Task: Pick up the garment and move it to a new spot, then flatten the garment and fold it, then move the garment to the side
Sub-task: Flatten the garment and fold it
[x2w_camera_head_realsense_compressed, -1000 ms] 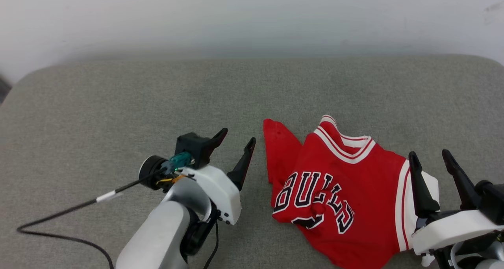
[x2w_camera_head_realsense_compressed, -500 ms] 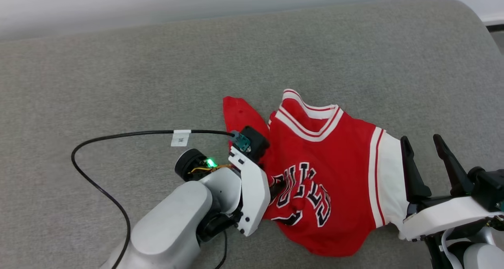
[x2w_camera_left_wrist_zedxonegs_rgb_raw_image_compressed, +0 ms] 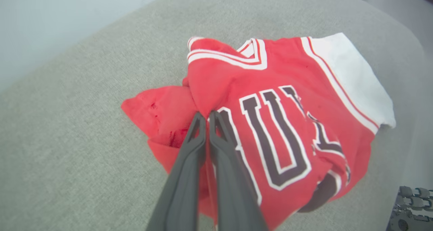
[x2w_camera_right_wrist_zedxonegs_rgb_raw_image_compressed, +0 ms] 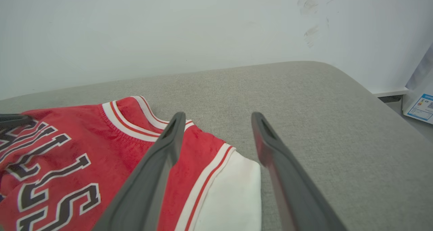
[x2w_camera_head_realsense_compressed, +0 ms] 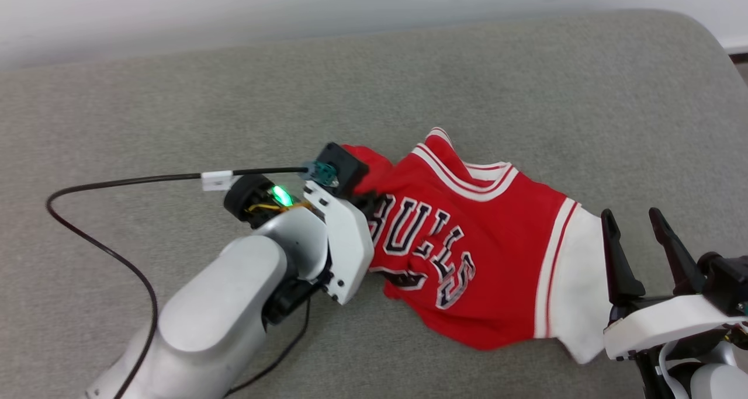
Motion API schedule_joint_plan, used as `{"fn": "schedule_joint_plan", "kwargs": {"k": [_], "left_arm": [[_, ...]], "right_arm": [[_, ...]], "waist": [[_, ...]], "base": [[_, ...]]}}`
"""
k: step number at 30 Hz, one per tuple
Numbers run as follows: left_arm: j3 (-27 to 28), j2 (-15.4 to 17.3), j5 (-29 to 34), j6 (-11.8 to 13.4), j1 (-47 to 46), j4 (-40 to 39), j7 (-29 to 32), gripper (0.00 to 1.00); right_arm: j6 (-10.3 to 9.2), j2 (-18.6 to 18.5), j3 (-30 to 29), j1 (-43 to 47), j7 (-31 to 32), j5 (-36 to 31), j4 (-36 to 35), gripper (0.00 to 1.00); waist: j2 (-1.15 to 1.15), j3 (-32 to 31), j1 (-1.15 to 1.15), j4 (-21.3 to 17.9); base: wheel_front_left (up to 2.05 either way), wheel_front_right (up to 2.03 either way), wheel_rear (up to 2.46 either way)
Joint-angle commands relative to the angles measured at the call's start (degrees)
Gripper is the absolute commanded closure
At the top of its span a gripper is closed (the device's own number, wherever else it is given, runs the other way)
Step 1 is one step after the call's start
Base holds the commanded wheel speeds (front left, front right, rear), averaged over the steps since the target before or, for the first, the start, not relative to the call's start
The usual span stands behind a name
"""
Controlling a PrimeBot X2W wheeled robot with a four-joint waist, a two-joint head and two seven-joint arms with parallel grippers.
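Grey fabric cushion [x2w_camera_head_realsense_compressed: 175, 95] spanning scene, corner rounding far right. Red garment [x2w_camera_head_realsense_compressed: 497, 259] lying rumpled right of centre, lettering facing up, white sleeve pointing right. Black cable [x2w_camera_head_realsense_compressed: 134, 180] looping left.

The red shirt [x2w_camera_head_realsense_compressed: 485, 259] lay rumpled, lettering up — one edge pinched in the left gripper's [x2w_camera_left_wrist_zedxonegs_rgb_raw_image_compressed: 207, 115] closed jaws, white sleeve beside the right gripper's [x2w_camera_head_realsense_compressed: 630, 213] spread jaws.
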Motion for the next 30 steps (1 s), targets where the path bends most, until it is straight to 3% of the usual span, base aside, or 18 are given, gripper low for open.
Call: {"fn": "schedule_joint_plan", "kwargs": {"k": [1,7,12,15,19,20,21,22,30], "left_arm": [[0.4,0.6,0.7,0.6,-0.7,-0.7,-1.0,1.0],[3.1,5.8,4.3,6.7,2.7,-7.9,-4.4,1.0],[5.8,9.7,1.1,13.7,14.2,-14.0,-4.0,1.0],[7.3,9.3,-4.0,17.9,25.5,-13.9,-5.7,1.0],[8.3,6.6,-8.5,19.1,32.9,-10.6,-8.3,1.0],[8.5,5.9,-9.1,19.1,33.8,-9.8,-9.0,0.85],[8.6,5.2,-9.7,19.0,34.4,-9.2,-9.9,0.51],[9.0,4.6,-9.9,18.9,34.7,-8.8,-11.1,0.0],[12.1,5.1,-6.6,18.4,31.0,-9.4,-20.0,0.0]], "right_arm": [[-0.04,0.1,-0.2,0.3,0.0,-0.4,0.0,0.0],[-0.04,0.1,-0.7,2.0,1.3,-0.9,-1.2,0.0],[-0.04,0.1,-1.0,3.3,2.2,-1.2,-2.4,0.0],[-0.04,0.1,-0.8,4.1,2.7,-1.1,-3.2,0.0],[-0.04,0.1,-0.5,4.5,3.4,-1.7,-3.9,0.0],[-0.04,0.1,-0.4,4.8,3.6,-1.9,-3.9,0.0],[-0.04,0.1,-0.5,5.1,3.8,-1.9,-4.1,0.0],[-0.04,0.1,-0.5,5.2,4.0,-2.0,-4.3,0.0],[-0.04,0.1,-0.6,7.2,5.7,-2.3,-5.5,0.0]], "waist": [[0.0,-1.6,0.0,1.7],[0.0,-4.4,0.0,6.1],[0.0,-5.8,0.0,8.7],[0.0,-6.3,0.0,9.6],[0.0,-7.2,0.0,10.2],[0.0,-7.5,0.0,10.2],[0.0,-7.8,0.0,10.4],[0.0,-8.1,0.0,10.5],[0.0,-11.3,0.0,10.9]], "base": [[0.0,0.0,0.0],[0.0,0.0,0.0],[0.0,0.0,0.0],[0.0,0.0,0.0],[0.0,0.0,0.0],[0.0,0.0,0.0],[0.0,0.0,0.0],[0.0,0.0,0.0],[0.0,0.0,0.0]]}}
